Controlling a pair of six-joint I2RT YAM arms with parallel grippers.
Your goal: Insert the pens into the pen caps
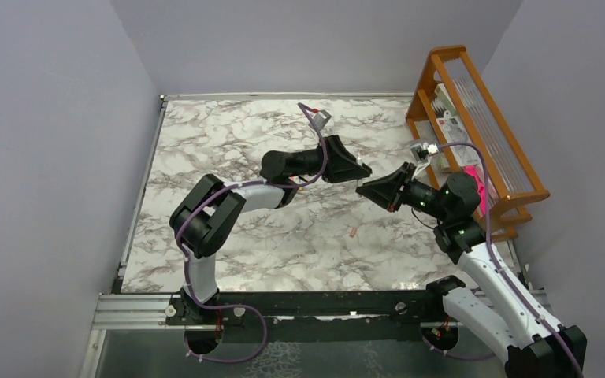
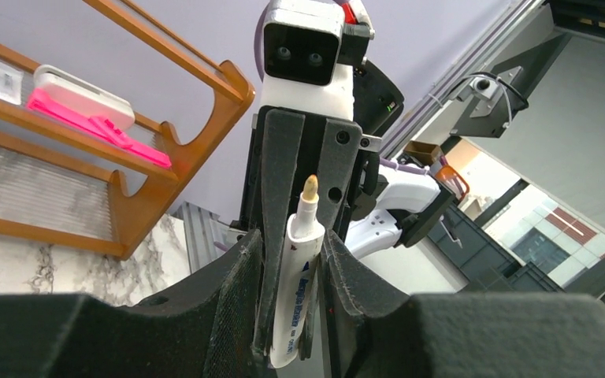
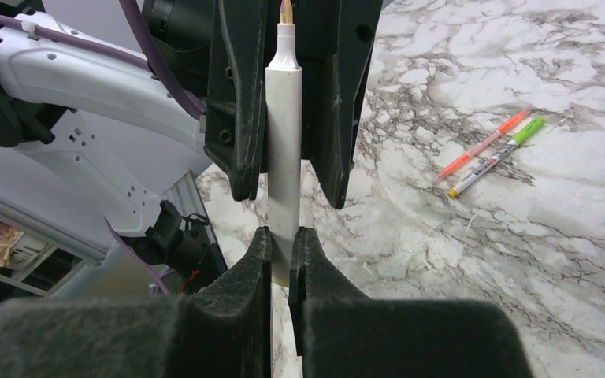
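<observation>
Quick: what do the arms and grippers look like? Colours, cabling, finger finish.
Left arm and right arm: white shells, black joints, a purple cable along each. Green lights on the right. Left gripper and right gripper: black wedges, rough matte fingers.

2 arms, white shells with chunky black joints: left arm [image 1: 205,224], right arm [image 1: 488,295]. There's a purple cable [image 1: 240,358] looping off each base, little green LEDs [image 1: 450,191] on the right one, grainy black wedge fingers [image 3: 228,315].
</observation>
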